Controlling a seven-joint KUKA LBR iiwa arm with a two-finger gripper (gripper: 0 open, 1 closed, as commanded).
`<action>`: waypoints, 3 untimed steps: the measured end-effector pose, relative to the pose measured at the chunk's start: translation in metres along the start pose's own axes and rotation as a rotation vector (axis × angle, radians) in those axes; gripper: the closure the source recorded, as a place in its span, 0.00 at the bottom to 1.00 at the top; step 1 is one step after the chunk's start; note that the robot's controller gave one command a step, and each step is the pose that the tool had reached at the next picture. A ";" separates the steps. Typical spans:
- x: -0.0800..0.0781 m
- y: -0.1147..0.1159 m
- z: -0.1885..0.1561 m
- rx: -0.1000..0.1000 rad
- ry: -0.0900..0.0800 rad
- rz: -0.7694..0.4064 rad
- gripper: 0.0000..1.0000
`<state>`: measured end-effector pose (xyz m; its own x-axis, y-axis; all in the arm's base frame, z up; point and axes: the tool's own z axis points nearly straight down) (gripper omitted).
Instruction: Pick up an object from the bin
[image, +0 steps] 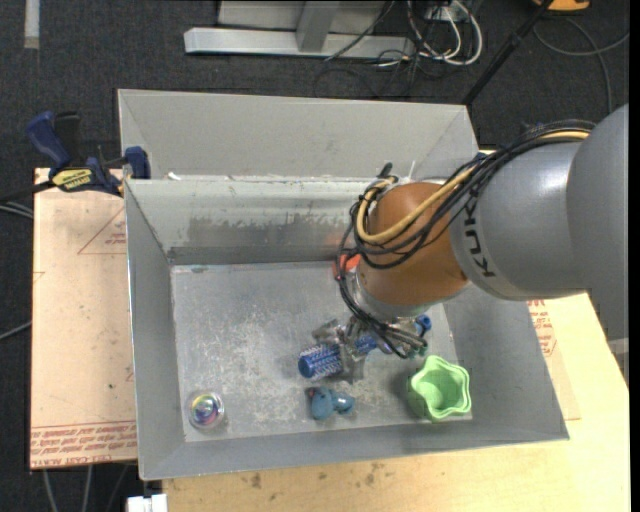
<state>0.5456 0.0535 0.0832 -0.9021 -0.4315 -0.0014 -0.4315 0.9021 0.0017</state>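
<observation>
Farthest to the left of the gripper, and lower in the view, a small shiny ball with a pearly sheen rests alone near the front left corner of the grey bin, well apart from the tool. The floor between it and the tool is bare scratched metal.

Next comes a blue ribbed cylinder, like a hair roller, lying on its side. It sits just beside the gripper's tip, at its lower left, and looks to be touching it; it is the thing nearest to the tool. Whether the gripper is apart, together or clamped on the roller cannot be told, since the metal parts at its tip merge with the roller's end.

Just below the gripper, nearer the front wall, lies a small blue lumpy toy, close to the roller but apart from the tool.

Above the gripper the orange wrist cover with its looped cables hangs over the bin's middle, and the grey arm runs off to the right.

A bit of bright blue peeks out at the gripper's right, under the cover; what it is cannot be told.

Farthest right, and lower, a green star-shaped cup stands upright, near the tool but not touching it.
</observation>
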 end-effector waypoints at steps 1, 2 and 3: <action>-0.001 0.000 -0.017 0.001 -0.001 0.002 1.00; -0.002 0.001 -0.045 0.002 -0.002 0.004 1.00; -0.004 0.001 -0.112 0.004 -0.007 0.006 1.00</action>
